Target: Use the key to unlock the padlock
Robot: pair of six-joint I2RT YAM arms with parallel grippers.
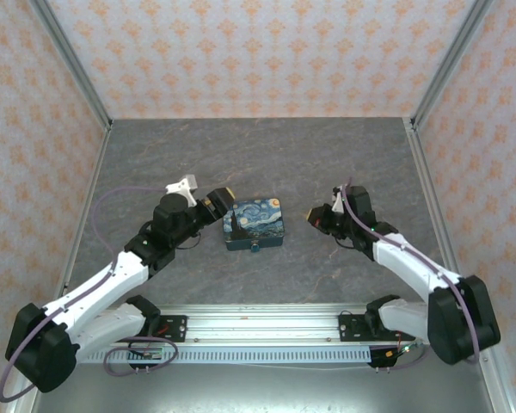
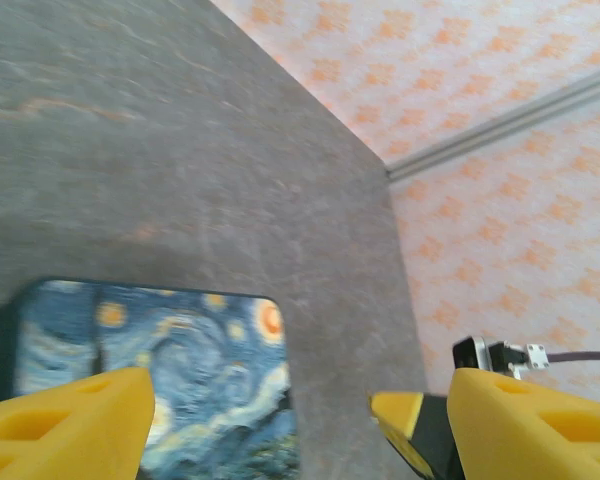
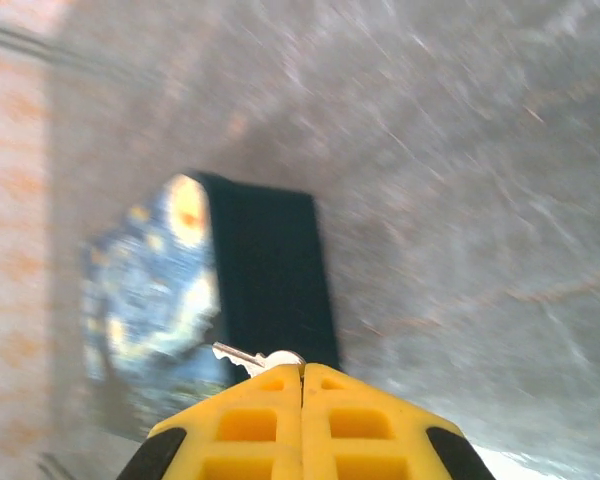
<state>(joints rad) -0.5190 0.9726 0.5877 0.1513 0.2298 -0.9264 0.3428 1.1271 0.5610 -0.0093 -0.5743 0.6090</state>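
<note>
**Right gripper pinches the key; left gripper spread over the tin**

In the right wrist view, the right gripper (image 3: 302, 372) has its two yellow fingers pressed together with no gap along the seam. They are pinching the head of one small silver key (image 3: 248, 356). The key's blade sticks out to the left, towards the dark side wall of the tin (image 3: 170, 290). From above, this gripper (image 1: 312, 214) sits to the right of the tin (image 1: 254, 222), apart from it, with bare table (image 1: 327, 155) between them.

The left gripper (image 2: 300, 400) is spread wide. One yellow finger (image 2: 70, 425) hangs over the painted lid of the tin (image 2: 180, 345) and the other is out past the tin's right edge, above the grey table. It holds nothing. In the overhead view the left gripper (image 1: 221, 205) is at the tin's far-left corner, and whether it is touching the tin cannot be told from that height.

The padlock (image 1: 254, 247) shows as a tiny dark teal piece against the middle of the tin's near edge, on the side facing the arm bases. It is too small in the overhead view to make out its shackle or keyhole.

By count there are two grippers, one key, one padlock and one tin.
</note>
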